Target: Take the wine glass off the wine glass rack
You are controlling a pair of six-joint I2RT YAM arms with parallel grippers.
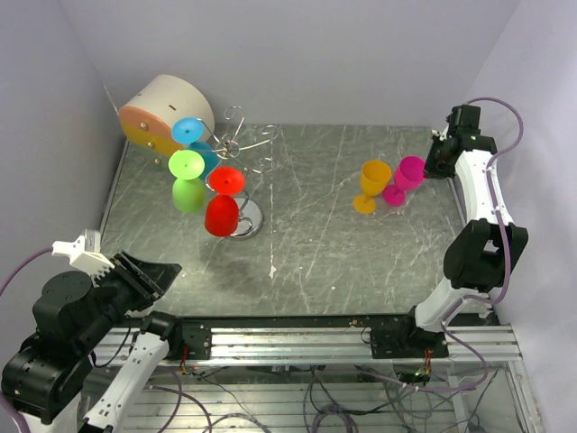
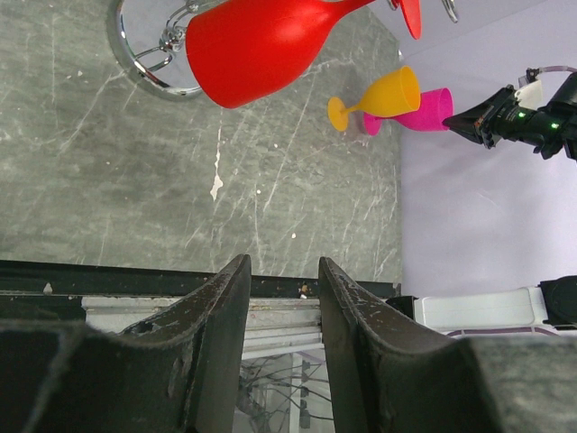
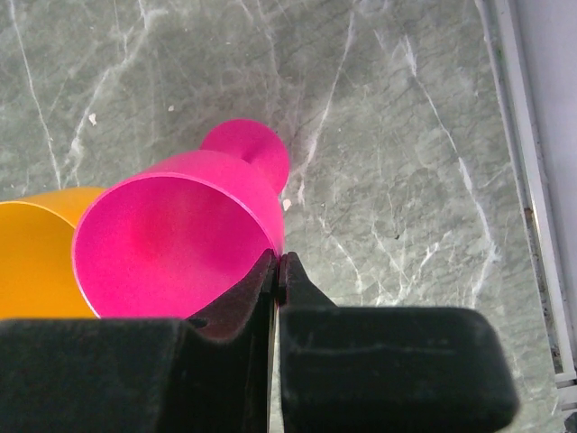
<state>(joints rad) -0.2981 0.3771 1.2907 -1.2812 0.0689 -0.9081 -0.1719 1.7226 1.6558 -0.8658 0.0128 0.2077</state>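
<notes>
The silver wire wine glass rack (image 1: pixel 238 142) stands at the back left on its shiny round base (image 1: pixel 250 220). Red (image 1: pixel 222 214), green (image 1: pixel 187 193) and blue (image 1: pixel 190 132) wine glasses hang upside down from its hooks. The red glass (image 2: pixel 257 43) and the base (image 2: pixel 144 63) also show in the left wrist view. My right gripper (image 1: pixel 434 161) is shut on the rim of a pink wine glass (image 3: pixel 180 234), one finger inside the bowl and one outside; the glass (image 1: pixel 408 171) stands at the back right beside an orange glass (image 1: pixel 374 177). My left gripper (image 2: pixel 281 271) is open and empty at the table's front left (image 1: pixel 144 271).
A beige-and-orange cylinder (image 1: pixel 162 113) lies behind the rack against the left wall. The orange glass (image 3: pixel 36 253) touches the pink one on its left. Purple walls close in the back and both sides. A metal rail (image 1: pixel 297 338) runs along the near edge.
</notes>
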